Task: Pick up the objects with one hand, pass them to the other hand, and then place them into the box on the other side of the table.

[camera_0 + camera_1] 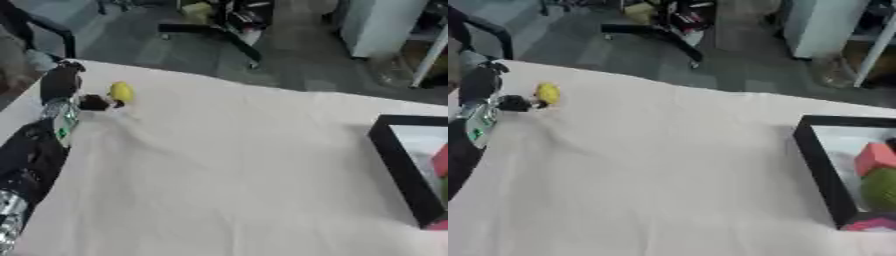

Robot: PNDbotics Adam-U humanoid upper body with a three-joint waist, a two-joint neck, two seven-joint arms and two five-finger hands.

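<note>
While the left hand (92,102) has its fingers open beside a yellow object (122,92), the right eye view shows more of the box's (820,165) contents.

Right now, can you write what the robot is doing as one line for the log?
left robot hand: at yellow object, far left of table | grip: open | right robot hand: out of view | box: right side, holds red and green items

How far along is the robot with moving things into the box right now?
Done: the box on the right already holds a red block and a green object. In hand: the left hand is at the yellow object; its grip is open. Left: grasping the yellow object, the handover and placing it.
</note>
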